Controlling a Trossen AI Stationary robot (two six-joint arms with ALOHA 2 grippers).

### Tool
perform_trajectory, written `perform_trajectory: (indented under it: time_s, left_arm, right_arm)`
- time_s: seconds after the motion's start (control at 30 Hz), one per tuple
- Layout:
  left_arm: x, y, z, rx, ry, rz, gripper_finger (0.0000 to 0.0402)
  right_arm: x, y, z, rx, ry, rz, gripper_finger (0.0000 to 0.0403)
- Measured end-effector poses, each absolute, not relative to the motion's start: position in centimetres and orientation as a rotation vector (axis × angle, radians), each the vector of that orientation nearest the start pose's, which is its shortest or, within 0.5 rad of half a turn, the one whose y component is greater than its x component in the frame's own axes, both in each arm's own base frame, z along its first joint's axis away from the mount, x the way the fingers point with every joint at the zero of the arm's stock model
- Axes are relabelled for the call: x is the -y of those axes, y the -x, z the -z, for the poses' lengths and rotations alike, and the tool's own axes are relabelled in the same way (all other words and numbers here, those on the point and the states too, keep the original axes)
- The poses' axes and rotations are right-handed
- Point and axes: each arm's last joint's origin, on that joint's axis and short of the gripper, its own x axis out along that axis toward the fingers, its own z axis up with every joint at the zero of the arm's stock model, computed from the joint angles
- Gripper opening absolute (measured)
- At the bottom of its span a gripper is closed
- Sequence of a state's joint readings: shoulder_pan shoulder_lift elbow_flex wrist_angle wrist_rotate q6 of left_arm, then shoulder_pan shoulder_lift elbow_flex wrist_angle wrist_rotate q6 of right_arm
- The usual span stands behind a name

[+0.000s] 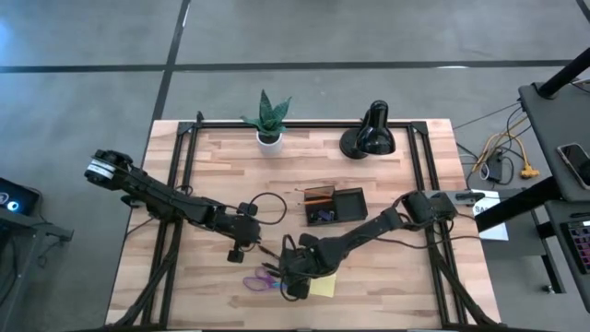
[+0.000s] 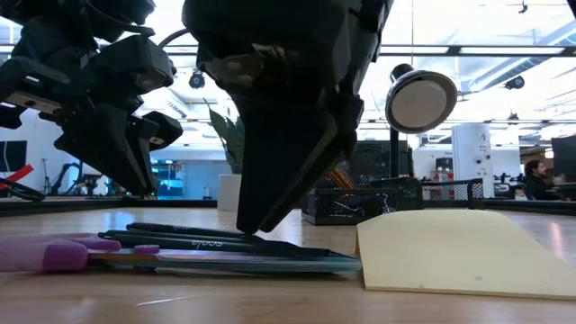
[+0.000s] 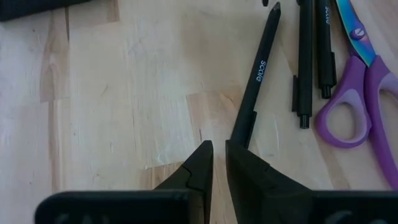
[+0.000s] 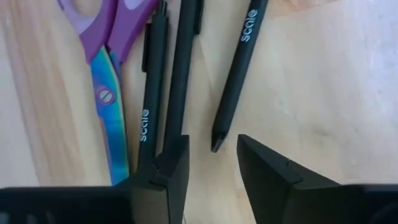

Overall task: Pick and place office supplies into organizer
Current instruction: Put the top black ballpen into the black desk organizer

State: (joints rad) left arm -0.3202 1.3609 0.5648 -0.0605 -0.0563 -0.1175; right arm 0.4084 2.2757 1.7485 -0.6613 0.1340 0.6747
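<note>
Three black pens (image 4: 239, 74) lie side by side on the wooden table, next to purple-handled scissors (image 4: 102, 62). My right gripper (image 4: 211, 155) stands open over them, pointing steeply down. The tip of one pen lies in the gap between its fingers, and one finger (image 4: 168, 168) covers the end of the middle pen (image 4: 181, 68). My left gripper (image 3: 217, 155) hovers shut beside the clip end of a pen (image 3: 252, 93), with nothing between its fingers. The yellow sticky pad (image 1: 323, 287) lies by the scissors (image 1: 261, 279). The organizer (image 1: 336, 205) stands farther back. My right gripper comes at the pens from above, its fingers slanting down. In the low view one fingertip (image 2: 256, 220) reaches down to the pens (image 2: 198, 241), which lie flat on the table. I cannot tell whether it touches them.
A potted plant (image 1: 267, 120) and a black desk lamp (image 1: 369, 136) stand along the table's far edge. The sticky pad (image 2: 459, 252) lies close to the right of the pens. Bare wood lies to the table's left (image 1: 175, 277) and right of the two grippers.
</note>
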Motion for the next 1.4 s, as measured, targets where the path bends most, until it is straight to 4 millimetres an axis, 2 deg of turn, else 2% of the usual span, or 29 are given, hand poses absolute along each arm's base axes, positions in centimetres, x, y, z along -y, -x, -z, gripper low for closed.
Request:
perform_trajectory:
  time_s: [0.13,0.9,1.4]
  left_arm:
    - [7.5,-23.1,-15.5,-0.856,-0.053,0.198,0.0028]
    - [7.5,-23.1,-15.5,-0.857,-0.045,0.195,0.0028]
    - [7.6,-23.5,-16.9,-0.832,-0.04,0.198,0.0028]
  right_arm:
    - [-18.4,-43.5,-13.3,-1.167,-0.275,0.153,0.0103]
    - [-18.0,-43.5,-12.9,-1.133,-0.211,0.244,0.0026]
    - [-17.5,-43.3,-11.3,-1.088,-0.238,0.25,0.0026]
